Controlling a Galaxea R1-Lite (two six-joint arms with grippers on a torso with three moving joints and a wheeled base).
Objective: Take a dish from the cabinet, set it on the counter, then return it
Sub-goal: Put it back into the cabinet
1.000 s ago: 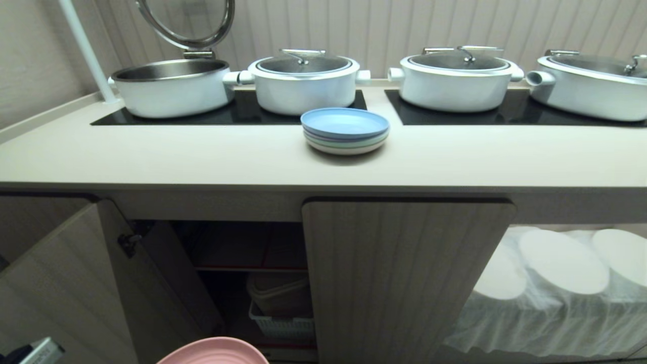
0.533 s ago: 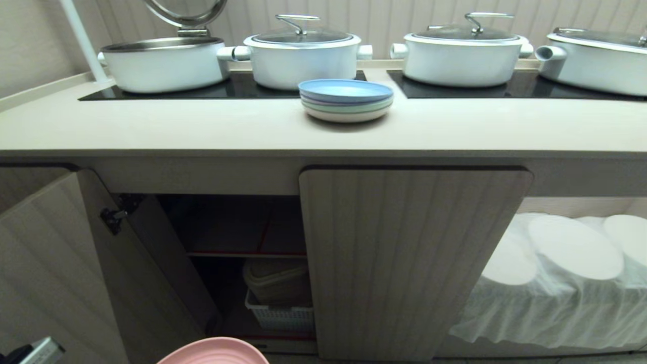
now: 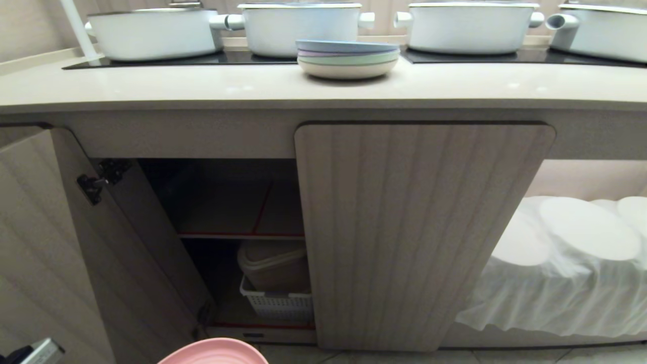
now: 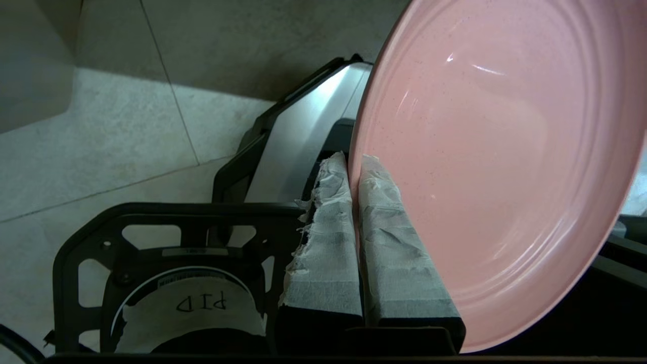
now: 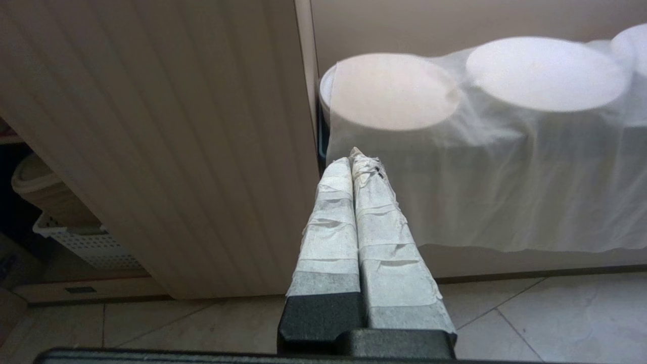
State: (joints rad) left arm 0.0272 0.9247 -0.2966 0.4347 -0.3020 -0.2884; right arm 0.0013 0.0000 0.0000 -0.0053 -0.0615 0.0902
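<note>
The pink dish point(image 4: 495, 167) hangs from my left gripper point(image 4: 354, 164), whose taped fingers are shut on its rim; its far edge point(image 3: 215, 352) peeks in at the bottom of the head view. The cabinet point(image 3: 424, 227) stands in front of me with its left door point(image 3: 45, 242) swung open, showing the red-edged inner shelf point(image 3: 237, 235). The cream counter point(image 3: 202, 86) runs across the top. My right gripper point(image 5: 356, 156) is shut and empty, held low before the closed right door point(image 5: 167, 141).
A blue-topped stack of pastel plates point(image 3: 347, 58) sits on the counter in front of several white pots point(image 3: 298, 25). A white basket with a beige container point(image 3: 275, 290) fills the lower cabinet space. White-draped plates point(image 3: 586, 235) lie in the recess at right. Tiled floor below.
The whole view has sunk: counter and pots slid upward in the picture and more of the cabinet's lower part and floor shows. The dish stays in the left gripper as before.
</note>
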